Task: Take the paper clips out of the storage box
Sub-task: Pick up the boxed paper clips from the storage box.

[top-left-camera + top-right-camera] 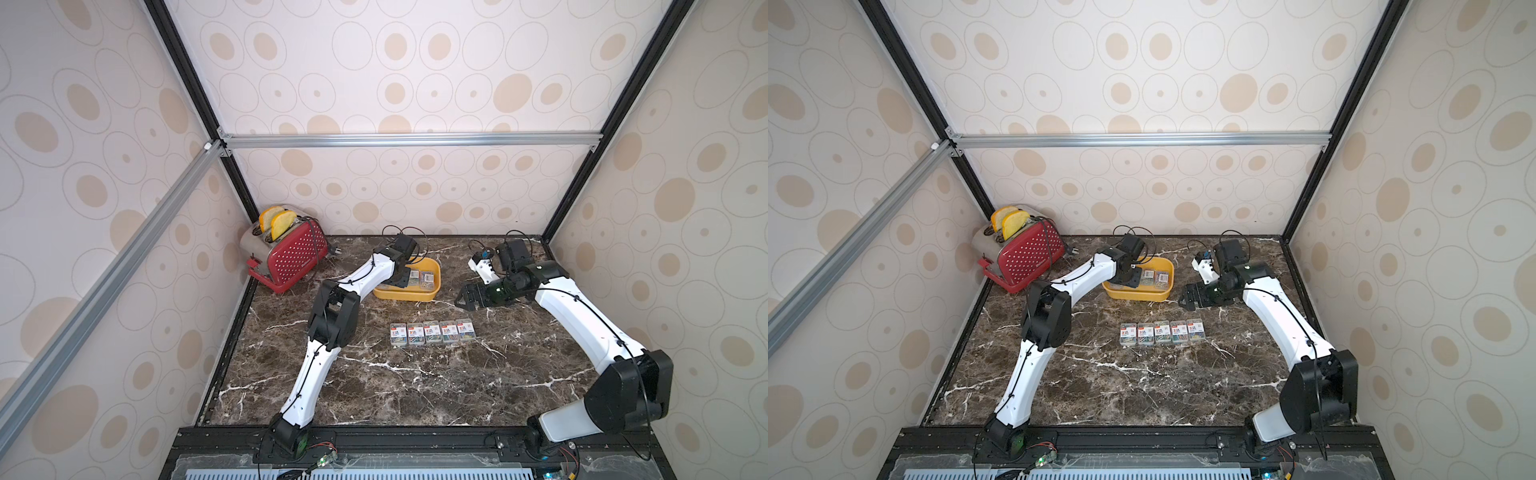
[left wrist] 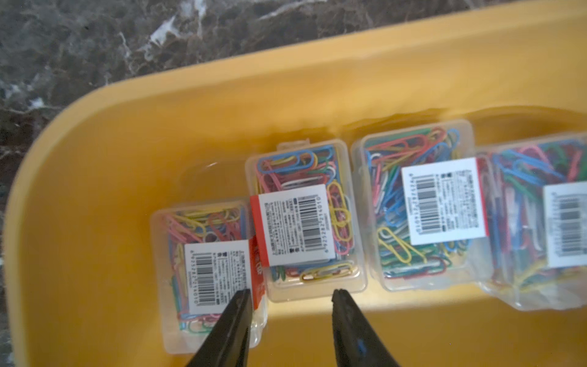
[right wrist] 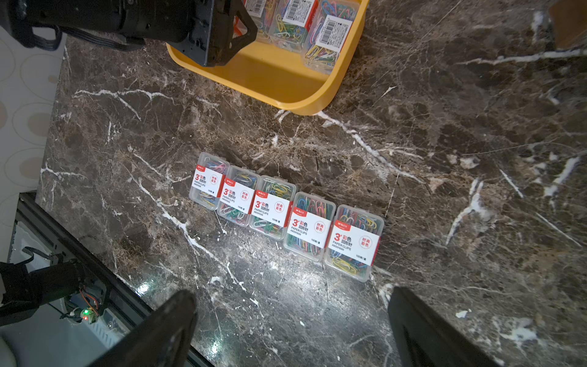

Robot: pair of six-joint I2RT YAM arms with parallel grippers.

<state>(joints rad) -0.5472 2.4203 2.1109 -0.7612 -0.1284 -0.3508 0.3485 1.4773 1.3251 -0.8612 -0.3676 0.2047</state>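
The left gripper (image 2: 292, 294), partly open and empty, hangs in the yellow plastic storage box (image 2: 95, 159); a clear paper clips box (image 2: 301, 222) lies lengthwise just ahead.

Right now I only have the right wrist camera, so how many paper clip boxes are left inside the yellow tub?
Observer: Four paper clip boxes show in the storage box in the left wrist view.
Operator: Has the left gripper got one?
Observer: No. The left gripper has its jaws apart at the end of one box nearest it, and whether they touch the box is unclear.
Operator: Anything on the table outside my view?
Observer: A red toaster stands in the far left corner, in both top views.
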